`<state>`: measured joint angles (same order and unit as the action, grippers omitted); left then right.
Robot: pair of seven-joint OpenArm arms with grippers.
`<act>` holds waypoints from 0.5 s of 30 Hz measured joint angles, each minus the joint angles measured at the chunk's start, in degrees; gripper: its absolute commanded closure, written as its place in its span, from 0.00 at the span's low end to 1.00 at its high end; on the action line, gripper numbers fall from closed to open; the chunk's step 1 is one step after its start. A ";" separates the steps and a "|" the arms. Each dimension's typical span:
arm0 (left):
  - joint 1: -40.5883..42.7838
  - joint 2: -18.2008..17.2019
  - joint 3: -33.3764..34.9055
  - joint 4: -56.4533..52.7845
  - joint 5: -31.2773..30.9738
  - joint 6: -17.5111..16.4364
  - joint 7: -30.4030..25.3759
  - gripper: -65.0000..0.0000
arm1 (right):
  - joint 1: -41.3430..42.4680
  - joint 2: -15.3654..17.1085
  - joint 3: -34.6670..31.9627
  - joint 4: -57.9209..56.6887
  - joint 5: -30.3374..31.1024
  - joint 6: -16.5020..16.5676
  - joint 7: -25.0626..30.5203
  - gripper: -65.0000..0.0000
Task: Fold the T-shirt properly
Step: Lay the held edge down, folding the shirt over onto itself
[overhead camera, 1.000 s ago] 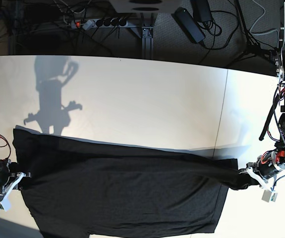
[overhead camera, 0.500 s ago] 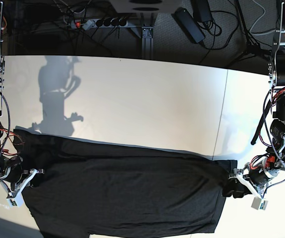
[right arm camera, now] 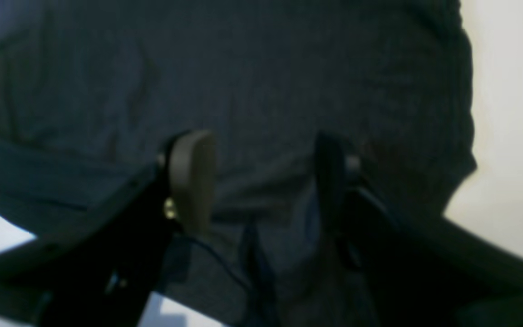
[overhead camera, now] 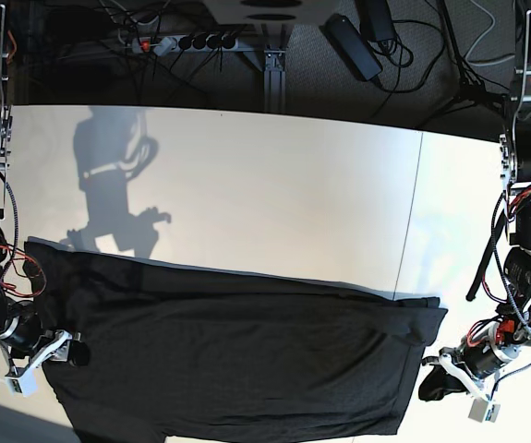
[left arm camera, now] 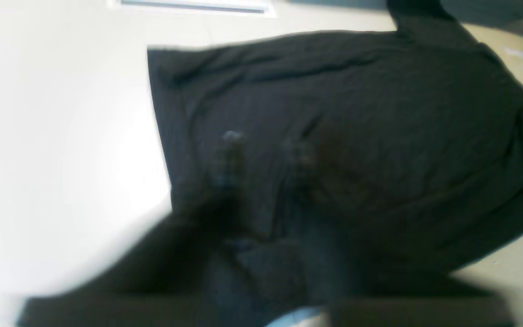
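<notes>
Just one black T-shirt (overhead camera: 237,360) on one white table (overhead camera: 265,194).

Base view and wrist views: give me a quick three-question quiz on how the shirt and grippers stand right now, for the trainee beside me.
1. True or false: the large black soft-fabric T-shirt sits bunched in a heap at the middle of the white table.
2. In the right wrist view, the right gripper has its jaws: A) apart, with fabric beneath; B) clamped on a sleeve; C) out of view.
3. Fill in: the left gripper, by the shirt's edge, is ___ (open or shut).

Key: 1 false, it lies spread out along the near side; 2 A; 3 open.
</notes>
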<state>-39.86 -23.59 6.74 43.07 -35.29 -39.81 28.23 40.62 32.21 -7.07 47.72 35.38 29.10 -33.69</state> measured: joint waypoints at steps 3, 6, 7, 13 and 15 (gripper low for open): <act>0.85 0.96 0.02 -0.02 0.85 -0.09 3.82 1.00 | -0.28 -0.57 0.20 -0.13 -2.14 0.00 -0.55 1.00; 2.62 1.44 0.42 -0.11 3.93 4.02 4.94 1.00 | -0.33 -2.38 0.26 -1.55 -7.21 0.00 -1.22 1.00; 2.97 1.57 0.96 -0.48 5.11 6.78 4.70 1.00 | -0.31 -2.97 0.24 -2.69 -7.78 -0.02 -1.11 1.00; 3.17 4.00 7.06 -7.85 8.90 9.88 4.55 1.00 | -0.61 -4.15 0.26 -10.34 -8.87 -0.02 -0.28 1.00; 3.02 4.85 8.04 -8.59 9.46 11.17 2.45 1.00 | -0.76 -4.11 0.26 -12.33 -9.03 -0.02 -0.28 1.00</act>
<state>-36.84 -18.74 14.79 34.48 -25.82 -28.64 30.68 39.86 28.10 -6.81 35.40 26.35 29.08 -33.98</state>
